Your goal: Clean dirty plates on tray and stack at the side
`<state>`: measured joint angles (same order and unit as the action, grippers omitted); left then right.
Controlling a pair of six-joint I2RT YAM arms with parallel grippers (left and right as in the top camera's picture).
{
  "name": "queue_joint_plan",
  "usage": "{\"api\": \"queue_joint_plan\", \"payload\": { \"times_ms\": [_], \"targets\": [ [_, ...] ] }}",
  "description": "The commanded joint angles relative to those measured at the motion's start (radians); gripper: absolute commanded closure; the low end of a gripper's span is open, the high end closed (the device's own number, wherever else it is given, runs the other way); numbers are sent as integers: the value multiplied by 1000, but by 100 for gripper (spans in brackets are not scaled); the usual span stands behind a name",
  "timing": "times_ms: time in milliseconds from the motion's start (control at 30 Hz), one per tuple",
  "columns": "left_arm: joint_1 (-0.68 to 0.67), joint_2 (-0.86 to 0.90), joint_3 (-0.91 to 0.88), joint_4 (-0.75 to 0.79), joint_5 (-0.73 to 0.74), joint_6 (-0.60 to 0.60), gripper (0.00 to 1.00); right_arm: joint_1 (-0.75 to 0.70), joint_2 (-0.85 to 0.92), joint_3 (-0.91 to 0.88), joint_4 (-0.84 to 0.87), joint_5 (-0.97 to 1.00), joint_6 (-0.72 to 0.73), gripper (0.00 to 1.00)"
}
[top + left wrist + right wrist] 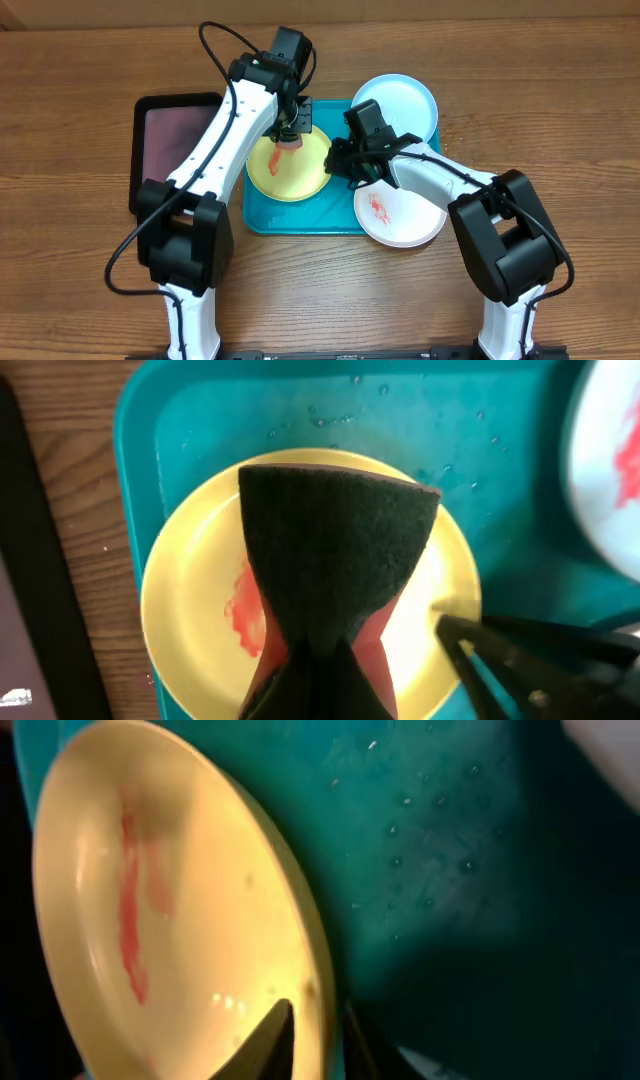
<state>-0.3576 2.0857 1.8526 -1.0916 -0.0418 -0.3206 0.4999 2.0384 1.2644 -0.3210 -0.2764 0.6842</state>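
Observation:
The yellow-green plate [288, 170] lies on the turquoise tray [300, 218], smeared with red sauce [243, 612]. My left gripper [292, 132] is shut on a dark sponge with a pink underside [335, 560], held over the plate's middle. My right gripper [338, 165] is closing on the plate's right rim [320, 990], one finger inside and one outside. The white plate [400, 212] with a red smear lies at the tray's right edge. The light blue plate [398, 103] lies at the tray's back right corner.
A black tray with a pinkish-brown inside [172, 140] sits left of the turquoise tray. Water drops dot the turquoise tray's floor [440, 850]. The wooden table [560, 120] surrounds everything.

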Motion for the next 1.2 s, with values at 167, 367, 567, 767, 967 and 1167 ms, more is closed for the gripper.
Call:
{"api": "queue_joint_plan", "payload": {
  "times_ms": [167, 367, 567, 767, 967, 1167],
  "targets": [
    [5, 101, -6, -11, -18, 119, 96, -4, 32, 18, 5, 29, 27, 88],
    [6, 146, -34, -18, -125, 144, 96, -4, 32, 18, 6, 18, 26, 88],
    [6, 235, -49, -31, -292, -69, 96, -12, 32, 18, 5, 8, 26, 88],
    [1, 282, -49, -42, -236, -155, 96, -14, 32, 18, 2, 5, 26, 88],
    [-5, 278, -49, -30, 294, 296, 96, -14, 32, 18, 3, 5, 24, 88],
    [11, 278, -49, 27, 309, 259, 96, -14, 32, 18, 2, 5, 24, 88]
  ]
}}
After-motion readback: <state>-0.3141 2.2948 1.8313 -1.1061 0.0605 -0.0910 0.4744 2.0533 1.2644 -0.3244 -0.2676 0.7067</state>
